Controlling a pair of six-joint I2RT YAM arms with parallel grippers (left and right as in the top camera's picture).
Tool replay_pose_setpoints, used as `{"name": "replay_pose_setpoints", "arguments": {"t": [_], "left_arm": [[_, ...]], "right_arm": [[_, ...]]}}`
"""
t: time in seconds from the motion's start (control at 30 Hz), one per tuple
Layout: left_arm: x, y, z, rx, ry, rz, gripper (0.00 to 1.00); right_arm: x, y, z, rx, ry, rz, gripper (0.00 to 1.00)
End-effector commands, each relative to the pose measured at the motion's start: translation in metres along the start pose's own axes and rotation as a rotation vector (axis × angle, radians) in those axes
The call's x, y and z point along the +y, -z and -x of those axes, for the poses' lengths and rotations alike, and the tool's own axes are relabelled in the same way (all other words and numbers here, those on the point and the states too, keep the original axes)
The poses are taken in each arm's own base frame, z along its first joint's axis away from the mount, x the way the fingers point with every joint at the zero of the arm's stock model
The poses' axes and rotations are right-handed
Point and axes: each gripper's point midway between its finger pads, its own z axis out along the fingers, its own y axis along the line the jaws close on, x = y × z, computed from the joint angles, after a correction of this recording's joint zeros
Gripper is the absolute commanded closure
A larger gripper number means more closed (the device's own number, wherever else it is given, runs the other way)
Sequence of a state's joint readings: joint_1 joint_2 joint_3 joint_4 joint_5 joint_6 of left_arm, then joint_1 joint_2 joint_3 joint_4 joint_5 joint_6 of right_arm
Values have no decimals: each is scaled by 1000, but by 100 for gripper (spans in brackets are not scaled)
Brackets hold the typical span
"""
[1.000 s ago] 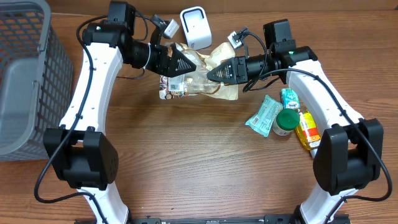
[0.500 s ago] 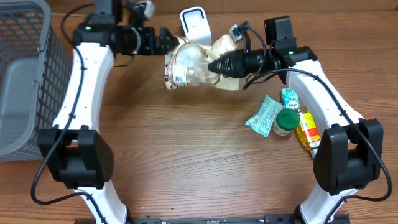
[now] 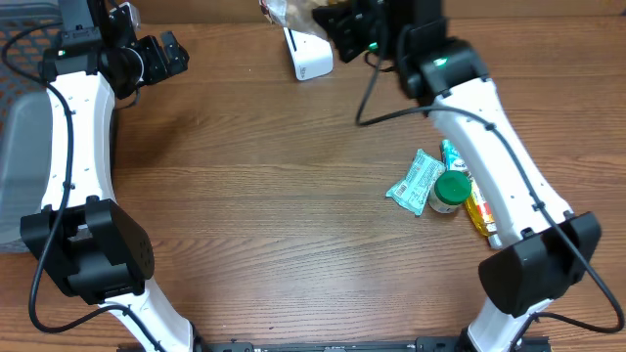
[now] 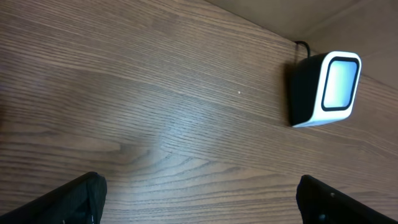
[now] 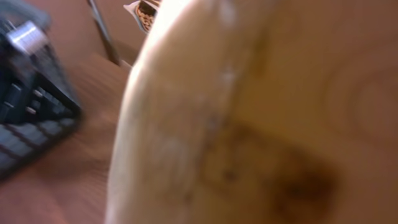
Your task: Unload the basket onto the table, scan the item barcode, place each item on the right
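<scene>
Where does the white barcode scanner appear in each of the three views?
Overhead: scanner at top centre, near the far edge.
Left wrist: scanner at right, upper half.
Right wrist: not in it; the bag fills the picture.
Shared landmark: the wooden table.

Brown wood-grain table (image 3: 245,215) filling frame, grey plastic basket (image 3: 15,176) at left edge, tan bkgd strip (image 3: 548,8) along top, even light

No text is legible on the bag (image 5: 261,112), the scanner (image 4: 323,87) or the green packet (image 3: 415,182).
</scene>
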State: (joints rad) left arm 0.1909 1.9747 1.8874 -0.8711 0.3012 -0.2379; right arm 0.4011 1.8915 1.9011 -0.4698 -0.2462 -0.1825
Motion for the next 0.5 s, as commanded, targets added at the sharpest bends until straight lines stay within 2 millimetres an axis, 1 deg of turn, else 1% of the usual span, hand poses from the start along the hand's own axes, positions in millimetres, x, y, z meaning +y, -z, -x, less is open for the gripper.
{"name": "replay_pose_setpoints", "arguments": {"t": [0.0,0.03,0.07,0.13,0.3,0.4,0.47], "left_arm": [[2,7,4,-22,14,20,0],[2,7,4,-22,14,20,0],[1,7,4,-22,13,19,0],[1,7,4,-22,13,19,0],[1,7,4,-22,13,19,0],[1,7,4,-22,13,19,0],[1,7,4,-22,13,19,0]], "right_arm": [[-20,-9,8,20,292,-265,96],[-22,-13,5,27,314,-284,96],[-27,-22,0,44,348,-327,96],[-38,-34,-11,63,353,-381,96],[-48,-68,-41,97,357,-388,96],[-51,-88,-57,113,422,-384,96],[-52,-99,-64,114,470,-386,96]]}}
